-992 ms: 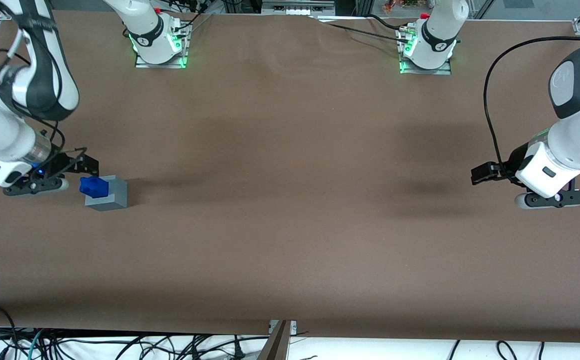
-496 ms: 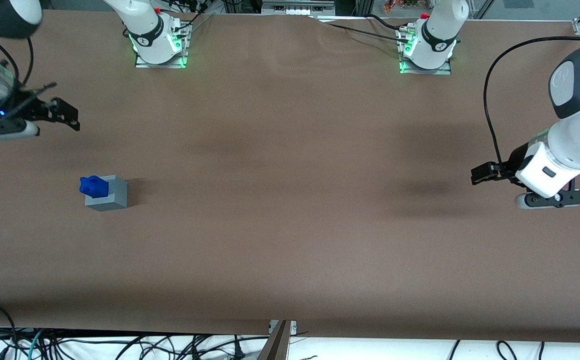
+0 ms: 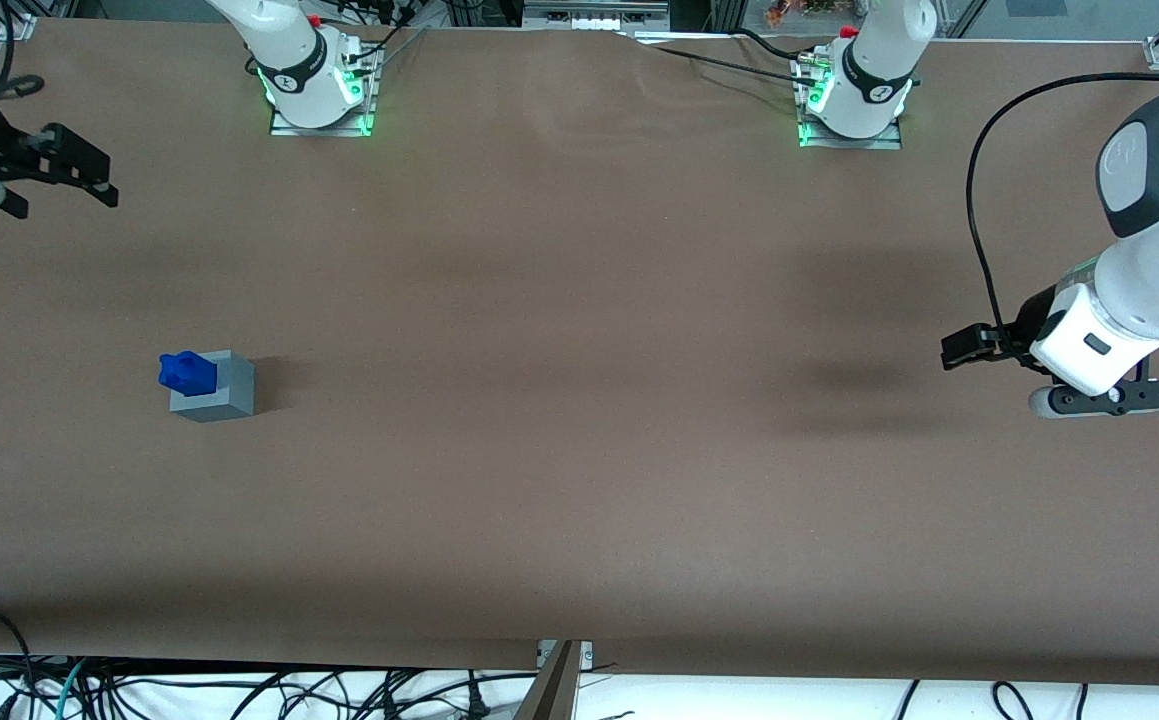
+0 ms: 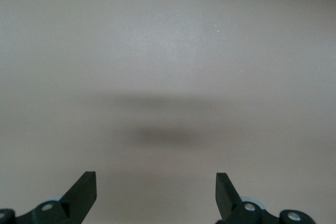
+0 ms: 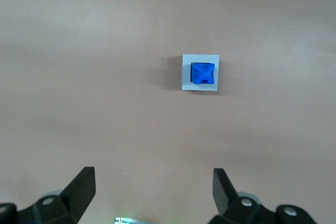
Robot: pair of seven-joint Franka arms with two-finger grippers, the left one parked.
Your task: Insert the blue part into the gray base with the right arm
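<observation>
Blue part (image 3: 187,372) sits in the recess on top of the gray base (image 3: 212,388), sticking up out of it. From the right wrist view the blue part (image 5: 202,73) fills the square pocket of the gray base (image 5: 200,73), with a gray rim showing on all sides. Looks seated, roughly square to the pocket.

Base stands upright on the brown table (image 3: 579,450), toward the working arm's end, about midway between the edge nearest the front camera and the edge where the arm mounts sit. Its shadow falls on the table just beside it, on the side facing the parked arm's end.

Right arm's gripper (image 3: 44,170) is up off the table at the working arm's end, near the corner by the arm mounts, farther from the front camera than the base and well apart from it. Partly cut off by the frame edge in the front view. In the right wrist view the gripper (image 5: 154,190) has its two fingers (image 5: 83,187) spread wide with nothing between them, only bare table and a bit of a shiny mount plate showing in the gap. Wrist camera looks straight down at the base from well above it.

Nothing is touching the blue part or the base.
</observation>
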